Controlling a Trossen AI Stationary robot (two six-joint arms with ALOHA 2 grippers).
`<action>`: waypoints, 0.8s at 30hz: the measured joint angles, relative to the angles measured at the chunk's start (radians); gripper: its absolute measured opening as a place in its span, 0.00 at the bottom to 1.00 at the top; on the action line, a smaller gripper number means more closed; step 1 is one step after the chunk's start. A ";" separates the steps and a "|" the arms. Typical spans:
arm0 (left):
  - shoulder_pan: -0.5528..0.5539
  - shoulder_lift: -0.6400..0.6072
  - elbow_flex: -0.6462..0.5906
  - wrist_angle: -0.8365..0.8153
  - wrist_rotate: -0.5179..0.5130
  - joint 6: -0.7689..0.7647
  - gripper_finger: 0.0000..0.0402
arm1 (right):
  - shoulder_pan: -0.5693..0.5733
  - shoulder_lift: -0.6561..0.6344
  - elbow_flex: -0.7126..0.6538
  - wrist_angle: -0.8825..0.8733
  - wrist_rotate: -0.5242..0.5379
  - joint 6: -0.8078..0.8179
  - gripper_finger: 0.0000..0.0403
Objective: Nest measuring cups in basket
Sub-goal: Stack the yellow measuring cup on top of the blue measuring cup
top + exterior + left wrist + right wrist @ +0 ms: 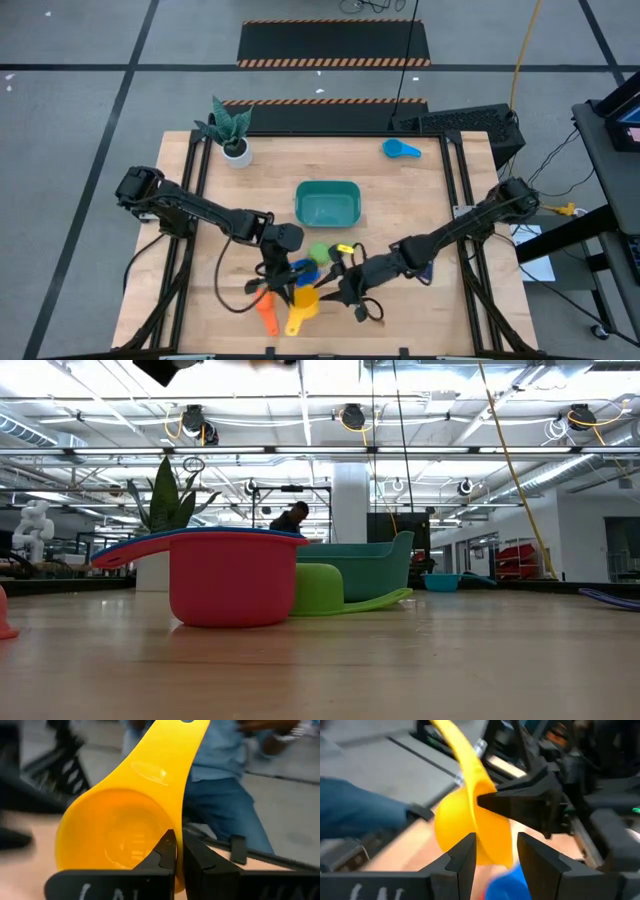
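Note:
A yellow measuring cup [120, 830] hangs above the table's near middle, with my left gripper [175, 851] shut on it; it shows in the high view as the yellow cup [300, 305]. My right gripper [496, 840] is open beside it, fingers apart, the yellow bowl [487, 827] just beyond them; whether they touch it I cannot tell. Below, a dark blue cup [200, 536] sits nested in a red cup [225, 580] standing on its base. A green cup [320, 588] rests behind it. The teal basket [327, 203] stands at mid-table. An orange cup [268, 316] lies near the front. My left gripper pinches the yellow cup's bowl wall at the rim [169, 827], beside the root of the handle, one finger inside the bowl and one outside. The handle [170, 755] points away from the gripper, toward the table's near edge. The cup is lifted clear, tipped on its side.
A light blue cup [402, 149] lies at the far right of the table. A white pot with a green plant [232, 135] stands at the far left corner. A person in blue clothes [225, 780] is beyond the table's near edge.

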 joint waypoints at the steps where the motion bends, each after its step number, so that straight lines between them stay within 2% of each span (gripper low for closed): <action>1: 0.006 0.000 0.000 -0.011 -0.022 -0.034 0.02 | 0.015 -0.014 0.000 -0.022 0.045 0.000 0.34; 4: 0.022 0.000 0.000 -0.024 -0.086 -0.092 0.04 | 0.057 -0.051 0.000 -0.067 0.146 -0.001 0.35; 8: 0.040 0.000 0.000 -0.016 -0.130 -0.126 0.05 | 0.090 -0.049 0.006 -0.071 0.217 -0.018 0.39; 13: 0.059 0.000 0.000 -0.008 -0.129 -0.195 0.02 | 0.087 -0.016 0.027 -0.072 0.227 -0.025 0.43; 17: 0.063 0.000 0.000 0.000 -0.131 -0.223 0.05 | 0.078 0.011 0.030 -0.066 0.229 -0.088 0.46; 24: 0.063 0.000 0.000 0.009 -0.130 -0.218 0.02 | 0.075 0.039 0.030 -0.031 0.248 -0.232 0.43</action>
